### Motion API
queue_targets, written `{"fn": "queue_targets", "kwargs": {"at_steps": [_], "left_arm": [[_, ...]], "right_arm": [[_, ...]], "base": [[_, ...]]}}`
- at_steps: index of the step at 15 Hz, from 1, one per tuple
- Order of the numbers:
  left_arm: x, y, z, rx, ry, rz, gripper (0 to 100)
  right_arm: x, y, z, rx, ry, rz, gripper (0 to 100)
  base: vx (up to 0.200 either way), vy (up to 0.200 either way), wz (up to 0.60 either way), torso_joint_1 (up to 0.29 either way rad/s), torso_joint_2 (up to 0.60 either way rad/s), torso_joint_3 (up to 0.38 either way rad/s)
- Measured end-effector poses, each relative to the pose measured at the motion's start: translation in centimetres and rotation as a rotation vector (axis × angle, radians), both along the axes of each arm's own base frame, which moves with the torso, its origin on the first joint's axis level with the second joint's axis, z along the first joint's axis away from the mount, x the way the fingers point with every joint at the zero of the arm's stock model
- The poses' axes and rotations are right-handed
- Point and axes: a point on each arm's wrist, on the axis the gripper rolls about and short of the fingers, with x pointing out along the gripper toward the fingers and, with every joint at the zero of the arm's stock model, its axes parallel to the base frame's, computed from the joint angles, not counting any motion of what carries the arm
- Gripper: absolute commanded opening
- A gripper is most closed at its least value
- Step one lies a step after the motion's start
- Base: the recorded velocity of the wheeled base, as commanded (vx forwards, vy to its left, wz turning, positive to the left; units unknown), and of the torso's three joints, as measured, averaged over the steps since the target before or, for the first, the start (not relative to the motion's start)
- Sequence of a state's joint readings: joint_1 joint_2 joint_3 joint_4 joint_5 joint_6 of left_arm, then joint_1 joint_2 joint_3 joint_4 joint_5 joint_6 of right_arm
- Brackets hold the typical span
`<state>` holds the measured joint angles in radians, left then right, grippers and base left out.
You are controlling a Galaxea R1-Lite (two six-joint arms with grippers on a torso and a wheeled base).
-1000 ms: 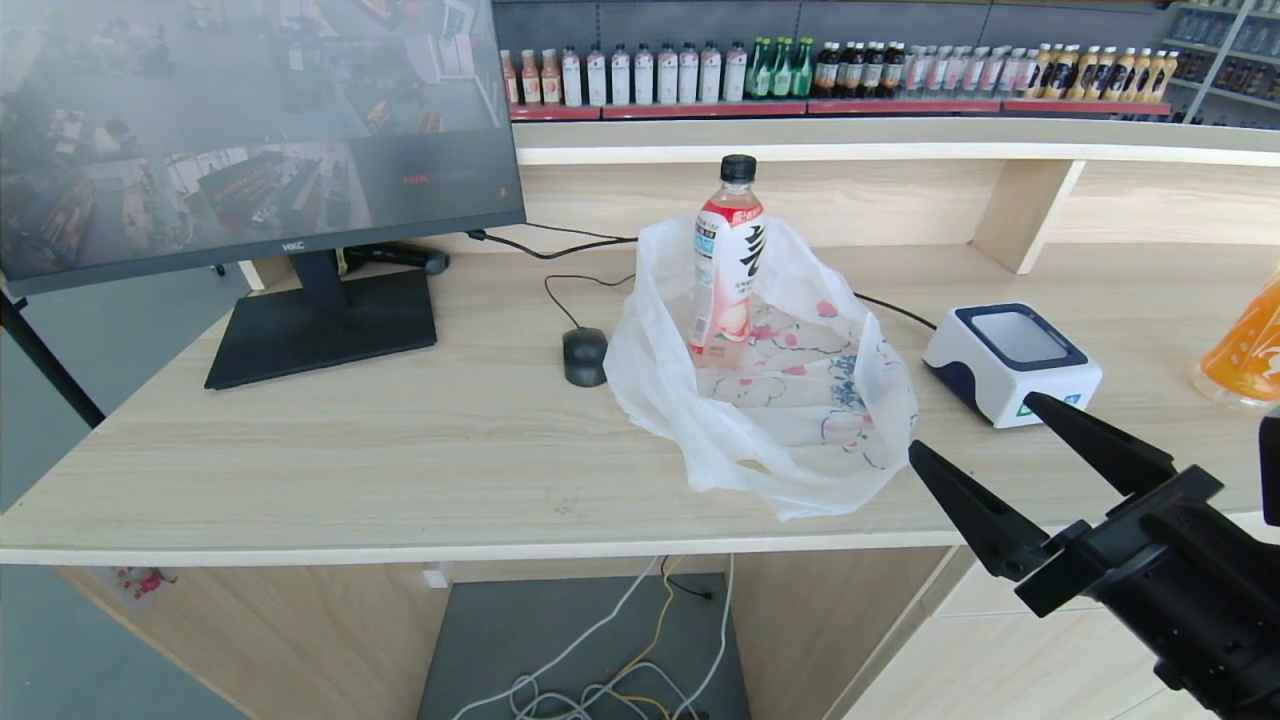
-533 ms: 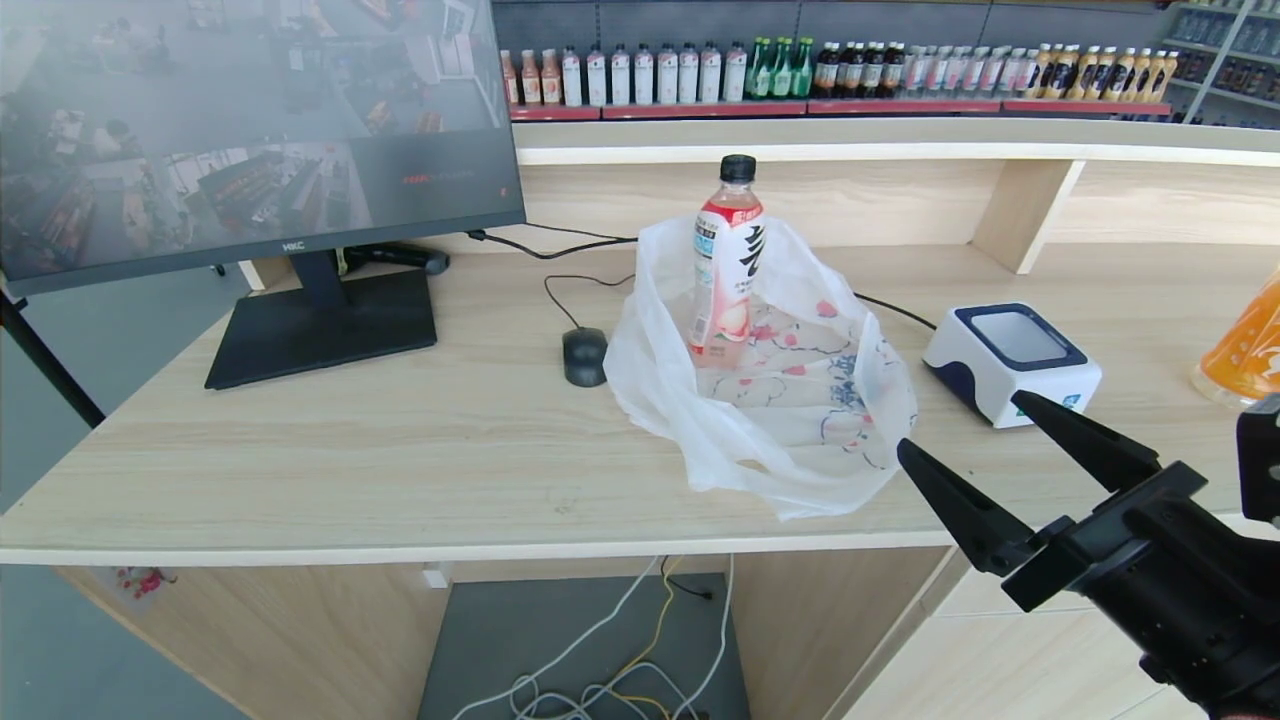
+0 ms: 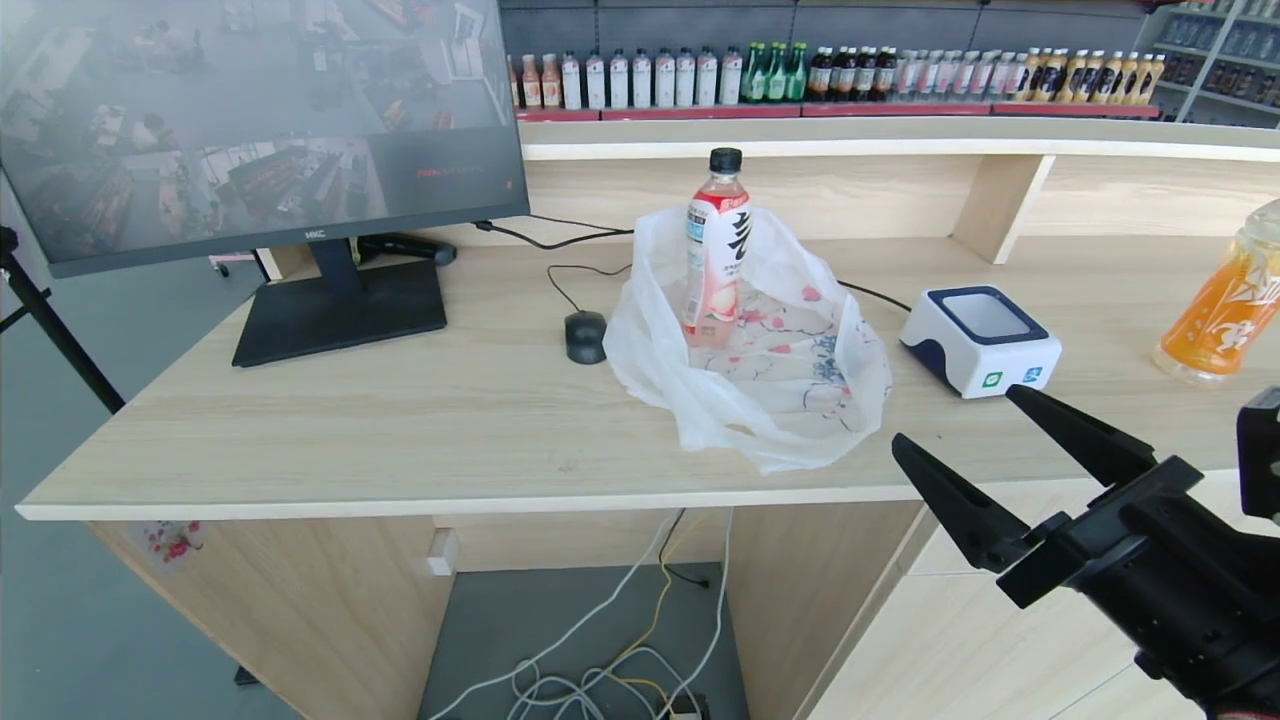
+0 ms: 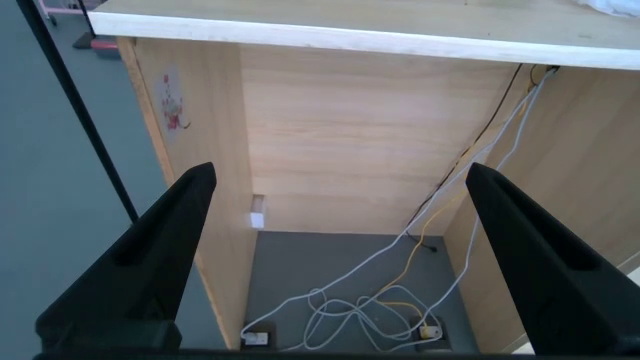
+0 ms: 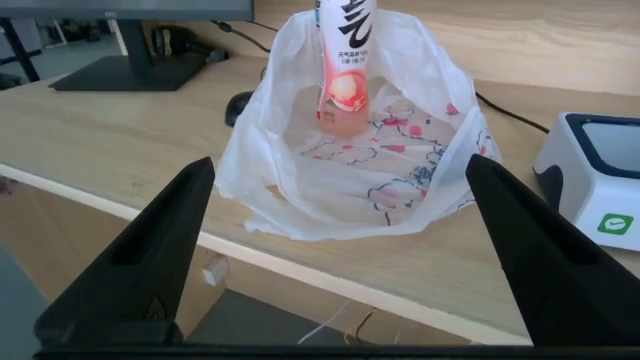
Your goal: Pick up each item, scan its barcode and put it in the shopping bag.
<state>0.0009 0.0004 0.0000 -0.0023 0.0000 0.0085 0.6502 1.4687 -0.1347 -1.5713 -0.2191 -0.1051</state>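
A pink drink bottle point(image 3: 716, 255) with a black cap stands upright inside the open white shopping bag point(image 3: 770, 410) in the middle of the desk. Right of the bag sits the white and blue barcode scanner point(image 3: 980, 342). An orange drink bottle point(image 3: 1222, 310) stands at the desk's far right. My right gripper point(image 3: 952, 415) hangs open and holds nothing, off the desk's front edge, in front of the bag and scanner. Its wrist view faces the bag point(image 5: 300, 170), the bottle point(image 5: 347, 80) and the scanner point(image 5: 600, 190). My left gripper point(image 4: 340, 170) is open, low, facing the desk's underside.
A monitor point(image 3: 250, 110) on a black stand fills the desk's left end, with a mouse point(image 3: 585, 335) beside the bag. A raised counter ledge point(image 3: 900, 150) runs along the back, with a shelf of bottles point(image 3: 830, 75) behind. Loose cables point(image 3: 600, 660) lie on the floor under the desk.
The head camera has shifted, so more of the desk's right end and the orange bottle show. The right gripper drifted slightly left, still open. Bottle and bag stay put.
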Motion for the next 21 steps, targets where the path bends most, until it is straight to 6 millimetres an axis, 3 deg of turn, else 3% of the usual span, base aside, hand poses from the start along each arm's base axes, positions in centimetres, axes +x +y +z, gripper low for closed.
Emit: {"fn": "queue_targets", "kwargs": {"at_steps": [21], "left_arm": [[0.00,0.00,0.02,-0.006,-0.002,0.000,100]], "right_arm": [[-0.69,-0.60,-0.48,-0.014,0.015,-0.004,100]], "base": [[0.000,-0.190,0.00,0.002,0.00,0.002]]}}
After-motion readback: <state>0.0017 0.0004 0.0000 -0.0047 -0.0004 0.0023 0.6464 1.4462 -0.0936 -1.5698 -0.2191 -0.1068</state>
